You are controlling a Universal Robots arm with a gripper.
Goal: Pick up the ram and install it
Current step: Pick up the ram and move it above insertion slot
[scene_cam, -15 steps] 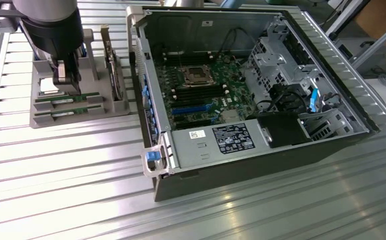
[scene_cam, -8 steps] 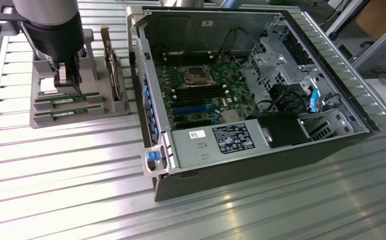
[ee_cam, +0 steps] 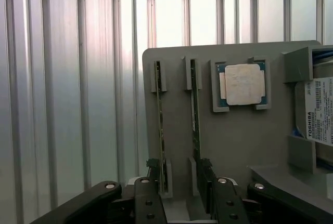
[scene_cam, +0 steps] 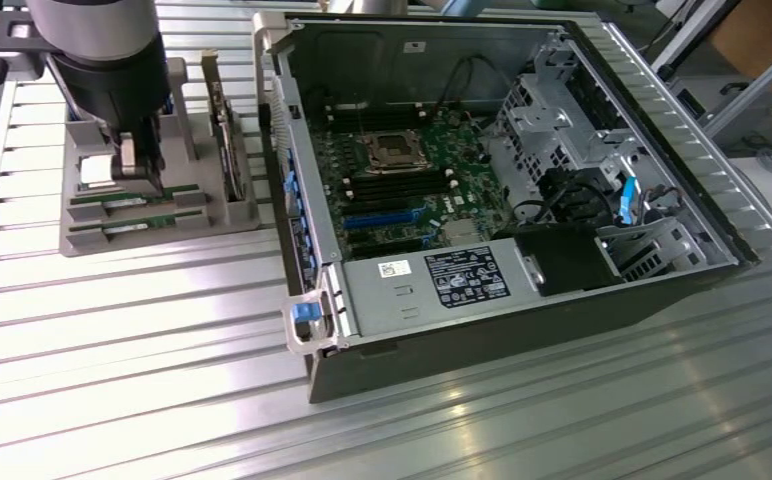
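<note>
Arm vertical, gripper (ee_cam: 179,178) spread wide, prob. straddling ram (ee_cam: 195,115).

Two ram sticks (ee_cam: 160,130), one processor (ee_cam: 242,83), one drive (ee_cam: 318,110).

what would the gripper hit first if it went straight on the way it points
Probably the ram standing on edge in the grey tray, close ahead of the open jaws; which of the two sticks is unclear.

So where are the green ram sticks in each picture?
Exterior view: the ram sticks sit in the grey holder at the exterior view's left, under the gripper.
Wrist view: the ram sticks show edge-on in two slots, beside the silver chip.
Shared landmark: the grey holder.
</note>
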